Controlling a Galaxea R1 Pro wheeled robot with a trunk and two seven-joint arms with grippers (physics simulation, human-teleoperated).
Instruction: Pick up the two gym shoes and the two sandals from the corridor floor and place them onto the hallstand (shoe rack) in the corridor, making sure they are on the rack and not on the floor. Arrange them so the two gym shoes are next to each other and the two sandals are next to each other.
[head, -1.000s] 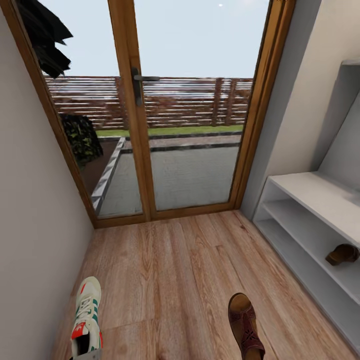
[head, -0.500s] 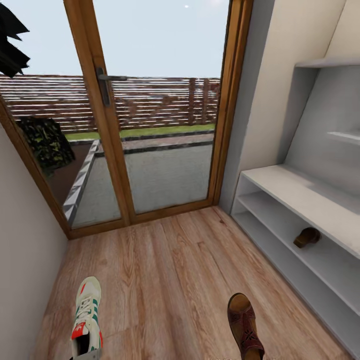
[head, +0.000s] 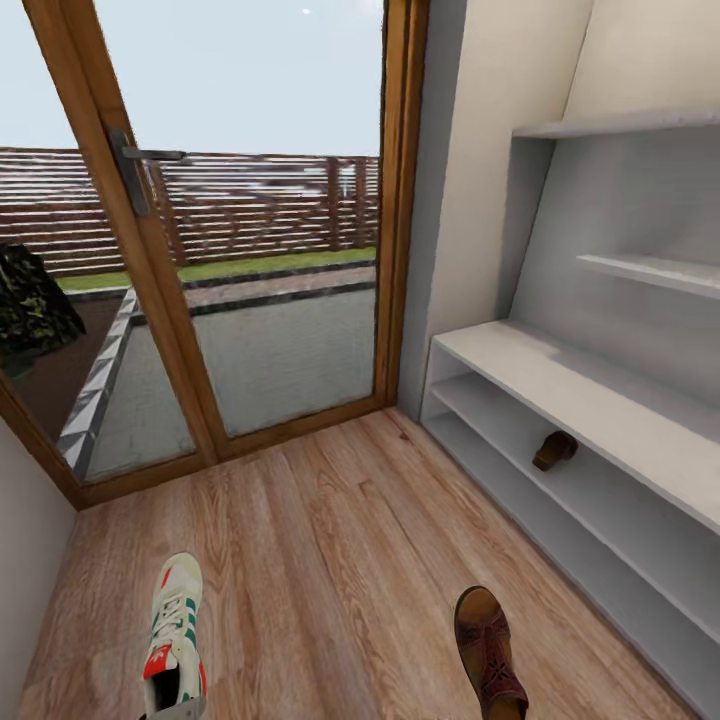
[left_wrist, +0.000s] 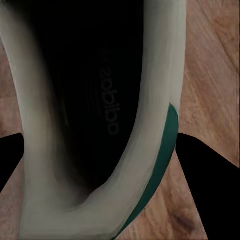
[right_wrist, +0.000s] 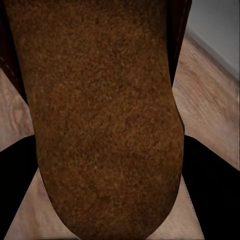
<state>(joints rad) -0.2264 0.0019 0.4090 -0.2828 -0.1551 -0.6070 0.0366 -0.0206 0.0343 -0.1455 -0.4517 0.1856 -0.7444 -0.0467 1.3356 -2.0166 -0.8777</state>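
We're in a narrow corridor, wood-plank floor (head: 330, 560) across the lower frame, and a glass door (head: 200, 250) with a timber frame taking up the upper left. The pale grey hallstand (head: 560, 390) runs down the right side, with one sandal (head: 555, 449) sitting on its upper open shelf slot. At the bottom edge we've got a gym shoe (head: 173, 640) at left and a second sandal (head: 488, 655) at right, both cut off. Wrist cams are jammed right up against the shoe (left_wrist: 95, 120) and the footbed (right_wrist: 100, 115), and both grippers are clamped on them.
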